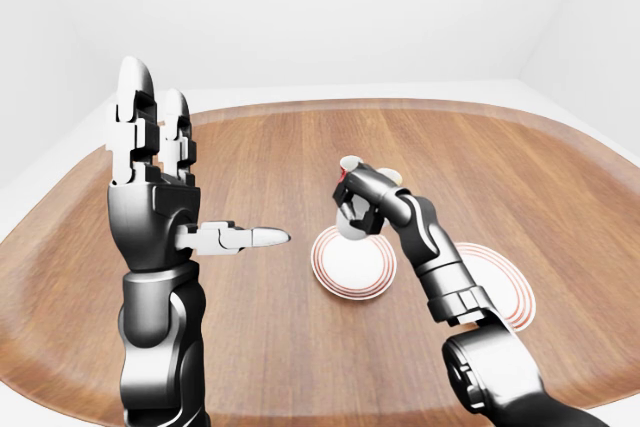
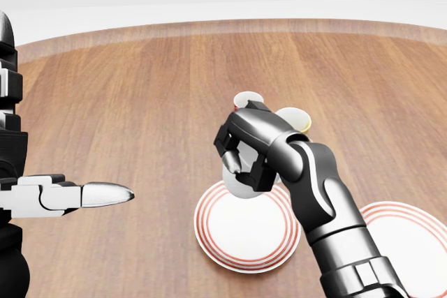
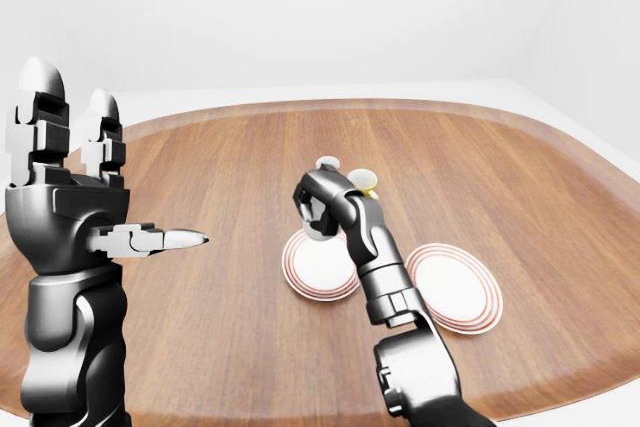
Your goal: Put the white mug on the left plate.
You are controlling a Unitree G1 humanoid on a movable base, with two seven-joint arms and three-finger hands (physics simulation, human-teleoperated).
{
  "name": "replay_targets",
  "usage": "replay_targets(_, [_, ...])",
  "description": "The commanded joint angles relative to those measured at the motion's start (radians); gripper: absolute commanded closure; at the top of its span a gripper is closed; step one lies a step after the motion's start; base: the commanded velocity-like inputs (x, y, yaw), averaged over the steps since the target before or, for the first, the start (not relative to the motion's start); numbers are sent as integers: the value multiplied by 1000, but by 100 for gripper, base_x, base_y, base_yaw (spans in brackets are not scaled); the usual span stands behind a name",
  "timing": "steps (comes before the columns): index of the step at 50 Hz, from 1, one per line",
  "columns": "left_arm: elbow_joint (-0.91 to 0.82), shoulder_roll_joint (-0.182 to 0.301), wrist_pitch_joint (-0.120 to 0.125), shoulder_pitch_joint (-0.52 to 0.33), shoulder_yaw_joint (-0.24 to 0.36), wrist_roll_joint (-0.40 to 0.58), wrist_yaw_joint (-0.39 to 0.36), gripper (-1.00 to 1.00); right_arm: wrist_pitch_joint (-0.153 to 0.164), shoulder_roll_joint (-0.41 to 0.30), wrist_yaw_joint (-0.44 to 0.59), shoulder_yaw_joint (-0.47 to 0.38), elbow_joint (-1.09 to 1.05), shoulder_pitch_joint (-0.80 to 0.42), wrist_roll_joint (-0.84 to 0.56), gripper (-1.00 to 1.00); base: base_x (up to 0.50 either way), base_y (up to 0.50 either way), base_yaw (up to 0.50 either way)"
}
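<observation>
One white mug [image 2: 242, 188] shows, wrapped by the curled fingers of the right hand [image 2: 246, 148] and carried above the upper edge of the left plate [image 2: 216, 242]; whether its base touches the plate cannot be told, since the hand covers most of it and only a pale rounded part shows below the knuckles. The left plate is white with thin red rings and lies flat on the wood. The right plate [image 3: 460, 292], of the same pattern, lies just beside it toward the right of the right-eye view, partly behind the right forearm in the head view. Two more pale round objects sit just above the right hand: a cup rim with a red edge [image 2: 248, 98] and another with a yellow edge [image 2: 293, 118]; their bodies are hidden by the hand, so their kind cannot be settled. The left hand [image 1: 165, 187] stands upright well to the left, apart from the plates, two fingers extended upward and the thumb [image 1: 240, 238] pointing sideways toward the plates; it is spread and holds nothing. The table [image 1: 300, 367] is a large rounded slab of brown wood grain with a lighter raised rim. Beyond it the room is plain white walls, with a corner visible at upper right in the left-eye view.
</observation>
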Motion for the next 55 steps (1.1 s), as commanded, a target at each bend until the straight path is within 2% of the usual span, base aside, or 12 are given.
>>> replay_targets(1, [1,0,0,1,-1,2,0,-100,-68,26,-71,36,183,-53,-23,100,0,0,0])
replay_targets(7, [-2,-1,0,2,-1,1,0,-100,-68,39,-115,49,289,-74,-79,100,0,0,0])
replay_targets(11, [-3,0,0,2,1,0,0,-100,-68,51,-97,51,329,-64,-77,100,0,0,0])
replay_targets(13, [-4,0,0,1,1,0,0,-100,-68,48,-123,56,377,-72,-88,100,0,0,0])
replay_targets(17, [-3,-2,0,4,-3,2,0,-100,-68,37,-94,58,411,-82,-101,100,0,0,0])
replay_targets(24, [-4,-1,0,2,-1,1,0,-100,-68,20,-126,45,508,-134,-108,100,0,0,0])
replay_targets(55, [-1,0,0,0,3,0,-1,-100,-68,20,-225,49,613,-141,-104,100,0,0,0])
